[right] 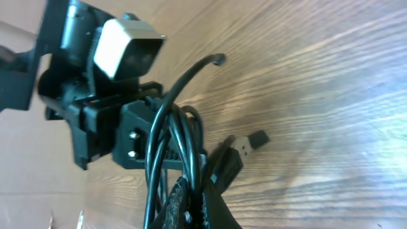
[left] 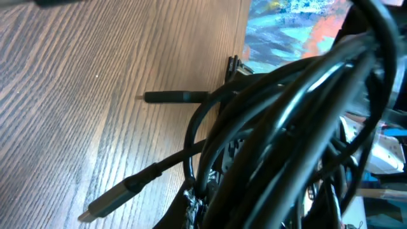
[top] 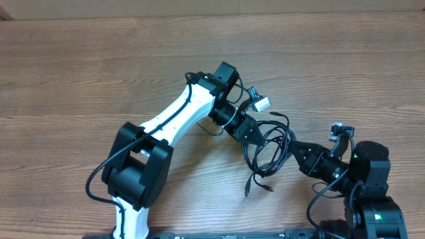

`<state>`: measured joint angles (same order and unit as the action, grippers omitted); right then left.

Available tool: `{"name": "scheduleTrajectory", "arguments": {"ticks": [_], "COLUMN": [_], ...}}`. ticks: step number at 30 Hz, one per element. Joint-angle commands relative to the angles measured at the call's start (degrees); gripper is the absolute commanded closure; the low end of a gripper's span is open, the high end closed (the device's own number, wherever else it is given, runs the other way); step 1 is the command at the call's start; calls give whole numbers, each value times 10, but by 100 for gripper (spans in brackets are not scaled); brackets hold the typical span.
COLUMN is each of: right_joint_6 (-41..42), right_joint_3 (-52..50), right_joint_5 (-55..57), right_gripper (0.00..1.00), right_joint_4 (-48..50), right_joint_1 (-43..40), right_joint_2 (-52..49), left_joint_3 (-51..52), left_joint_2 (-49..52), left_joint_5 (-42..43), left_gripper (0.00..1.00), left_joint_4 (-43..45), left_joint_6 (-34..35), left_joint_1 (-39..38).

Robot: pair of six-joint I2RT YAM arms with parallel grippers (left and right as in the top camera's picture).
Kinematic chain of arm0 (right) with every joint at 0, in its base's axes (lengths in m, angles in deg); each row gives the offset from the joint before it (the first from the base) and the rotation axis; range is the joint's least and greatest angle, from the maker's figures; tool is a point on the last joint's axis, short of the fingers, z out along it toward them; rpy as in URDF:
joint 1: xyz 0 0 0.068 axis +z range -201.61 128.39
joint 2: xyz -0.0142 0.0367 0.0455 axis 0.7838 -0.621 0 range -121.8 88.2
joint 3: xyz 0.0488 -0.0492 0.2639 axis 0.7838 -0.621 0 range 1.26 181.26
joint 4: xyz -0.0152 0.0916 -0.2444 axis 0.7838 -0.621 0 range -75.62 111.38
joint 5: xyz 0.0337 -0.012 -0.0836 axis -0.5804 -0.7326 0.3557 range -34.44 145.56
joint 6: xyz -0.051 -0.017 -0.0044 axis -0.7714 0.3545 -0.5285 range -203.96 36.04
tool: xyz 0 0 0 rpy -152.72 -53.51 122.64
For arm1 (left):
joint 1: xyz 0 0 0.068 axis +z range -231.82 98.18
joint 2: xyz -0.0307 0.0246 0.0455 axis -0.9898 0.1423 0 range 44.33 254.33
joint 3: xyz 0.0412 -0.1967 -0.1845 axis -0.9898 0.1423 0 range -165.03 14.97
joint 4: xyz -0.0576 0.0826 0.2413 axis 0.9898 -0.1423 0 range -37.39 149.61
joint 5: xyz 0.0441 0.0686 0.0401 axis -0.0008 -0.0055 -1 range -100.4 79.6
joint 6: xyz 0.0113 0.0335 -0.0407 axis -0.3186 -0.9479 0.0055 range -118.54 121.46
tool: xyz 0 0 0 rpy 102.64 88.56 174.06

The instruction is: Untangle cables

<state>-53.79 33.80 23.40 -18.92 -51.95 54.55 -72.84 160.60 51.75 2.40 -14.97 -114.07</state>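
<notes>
Black cables [top: 271, 141] lie tangled above the wood table [top: 99, 66] between the grippers. Left gripper [top: 259, 135] and right gripper [top: 293, 149] are each clamped on the bundle.

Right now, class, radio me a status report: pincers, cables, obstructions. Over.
Left pincer shut on the cables. Right pincer shut on them too. Bundle knotted between both, plug ends above the table. Nothing else obstructing.

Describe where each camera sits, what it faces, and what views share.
Overhead: above the table, looking down on left arm, right arm, cables.
Left wrist: on left arm, pressed against cables; own body hidden.
Right wrist: on right arm, facing the left hand; own fingers at bottom.
Shared: cables in all; left hand in overhead, right wrist.
</notes>
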Motion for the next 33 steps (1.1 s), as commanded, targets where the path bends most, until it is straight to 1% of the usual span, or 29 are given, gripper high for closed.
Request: {"name": "scheduleTrajectory", "arguments": {"ticks": [1, 19, 24, 26, 30, 31, 33], "right_joint_6": [-2, -2, -2, -2, -7, -17, -37], "right_joint_3": [9, 9, 9, 9, 9, 9, 9], "right_joint_5": [50, 134, 132, 115, 66, 51, 17], "right_gripper": [96, 96, 96, 96, 96, 96, 84], "right_joint_4": [-14, -54, -57, -57, -56, -54, -51], "right_joint_1": [-2, -2, -2, -2, -2, -2, -2], "right_joint_2": [1, 1, 1, 1, 1, 1, 1], "left_joint_3": [-16, -16, -16, -16, -16, -16, -16], "left_joint_2": [1, 1, 1, 1, 1, 1, 1], "left_joint_5": [28, 36, 35, 32, -10, -23, -54], "left_gripper": [96, 96, 96, 96, 96, 96, 96], "left_joint_4": [1, 0, 0, 1, 3, 3, 4], "left_joint_6": [3, 3, 3, 1, 0, 0, 2], "left_joint_1": [11, 11, 11, 11, 11, 11, 11]}}
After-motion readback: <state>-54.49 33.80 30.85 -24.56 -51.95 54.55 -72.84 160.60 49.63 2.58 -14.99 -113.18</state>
